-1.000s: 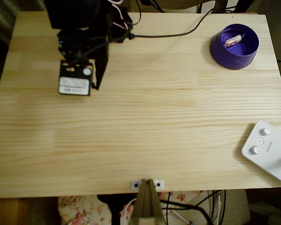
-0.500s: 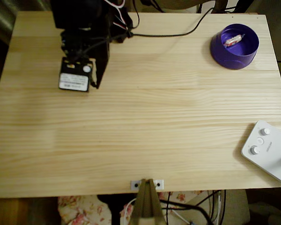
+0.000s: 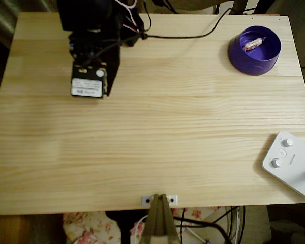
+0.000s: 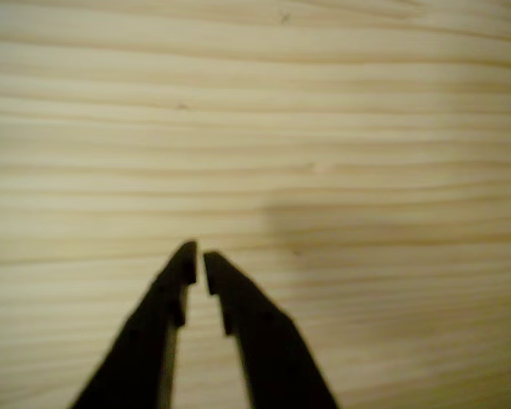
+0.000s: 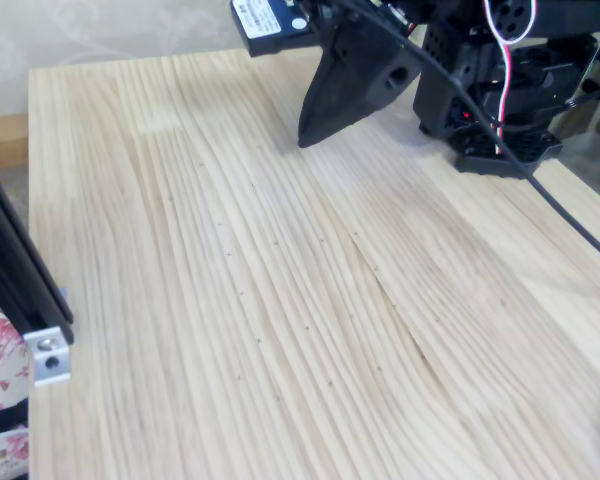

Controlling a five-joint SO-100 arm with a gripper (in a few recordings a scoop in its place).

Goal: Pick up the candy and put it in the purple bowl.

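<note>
The candy (image 3: 253, 43), a small whitish-pink wrapped sweet, lies inside the purple bowl (image 3: 242, 53) at the table's far right corner in the overhead view. My black gripper (image 3: 107, 93) hangs over the far left part of the table, a long way from the bowl. In the wrist view the gripper (image 4: 198, 256) points at bare wood, its two fingers almost touching with nothing between them. In the fixed view the gripper (image 5: 305, 140) hovers just above the boards, tip pointing down.
A white device with round knobs (image 3: 291, 163) lies at the near right edge of the table. A black cable (image 3: 193, 35) runs across the far edge from the arm's base. A metal bracket (image 3: 159, 200) sits at the near edge.
The gripper has shifted slightly to the right in the overhead view and turned at the wrist. The candy and bowl have not moved.
</note>
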